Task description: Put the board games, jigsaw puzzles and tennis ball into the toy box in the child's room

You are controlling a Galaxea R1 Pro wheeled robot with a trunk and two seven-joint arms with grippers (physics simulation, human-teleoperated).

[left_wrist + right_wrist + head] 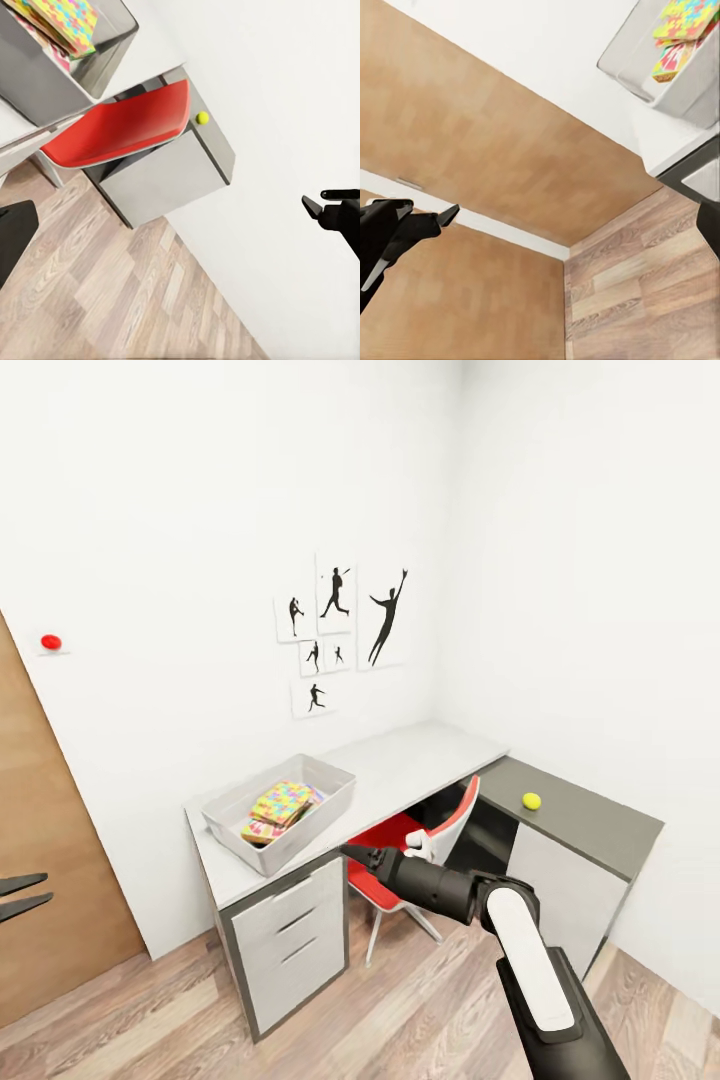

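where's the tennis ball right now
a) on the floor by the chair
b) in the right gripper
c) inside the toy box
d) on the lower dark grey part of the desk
d: the tennis ball sits alone on the dark grey section of the desk, well apart from the toy box on the light grey top.

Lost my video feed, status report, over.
Both grippers empty: right gripper open, left gripper open. Tennis ball on the dark desk section, outside the toy box. Red chair between.

No lettering seems readable (the boxes in the toy box point(283, 810) are too small)
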